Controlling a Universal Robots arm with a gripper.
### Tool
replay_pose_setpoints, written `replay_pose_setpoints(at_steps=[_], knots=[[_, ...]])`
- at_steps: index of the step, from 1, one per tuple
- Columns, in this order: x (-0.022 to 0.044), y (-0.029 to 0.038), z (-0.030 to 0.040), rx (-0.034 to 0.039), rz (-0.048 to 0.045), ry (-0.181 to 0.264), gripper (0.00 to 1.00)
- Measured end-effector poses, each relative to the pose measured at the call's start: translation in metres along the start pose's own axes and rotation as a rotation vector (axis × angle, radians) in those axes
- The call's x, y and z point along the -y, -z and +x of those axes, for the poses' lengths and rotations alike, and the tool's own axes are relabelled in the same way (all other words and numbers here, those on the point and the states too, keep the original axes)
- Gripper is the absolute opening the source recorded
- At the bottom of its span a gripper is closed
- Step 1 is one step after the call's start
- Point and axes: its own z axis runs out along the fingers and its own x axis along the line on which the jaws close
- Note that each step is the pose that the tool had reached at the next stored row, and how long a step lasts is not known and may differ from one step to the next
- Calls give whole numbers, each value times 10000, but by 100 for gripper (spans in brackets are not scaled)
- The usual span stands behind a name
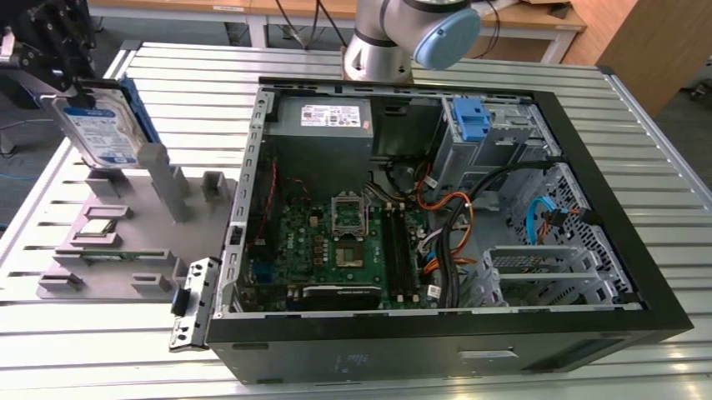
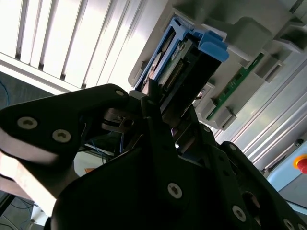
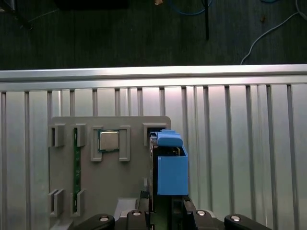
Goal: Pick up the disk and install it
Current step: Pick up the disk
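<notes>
Gripper is clamped on the top edge of the disk, so it's closed and carrying it. In the second wrist view the black fingers pinch either side of the drive, connector end facing the camera and the blue bracket wrapped round its edges.

The disk hangs upright, label facing the exterior camera, at the far left of the exterior view. It's right over the far end of the grey fixture plate. Its lower edge sits down by the slot posts there, and I honestly can't tell if it's fully clear of them.

In the first wrist view you look straight down the disk onto the plate, with a CPU chip in its pocket and a green memory stick in a slot beside it.

The open PC case lies on the slatted metal table, just beside the plate on the exterior view's right. Inside are the motherboard, a grey power supply at the far side and a lone blue bracket in the drive bay, well apart from the held disk.
</notes>
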Motion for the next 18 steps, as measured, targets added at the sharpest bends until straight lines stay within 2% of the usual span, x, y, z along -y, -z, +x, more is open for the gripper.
replay_pose_setpoints(at_steps=[12,14,18], knots=[[-7,426,-22,75,-2,1,35],[-7,466,-24,87,-2,2,35],[-8,471,-24,103,-4,2,35]])
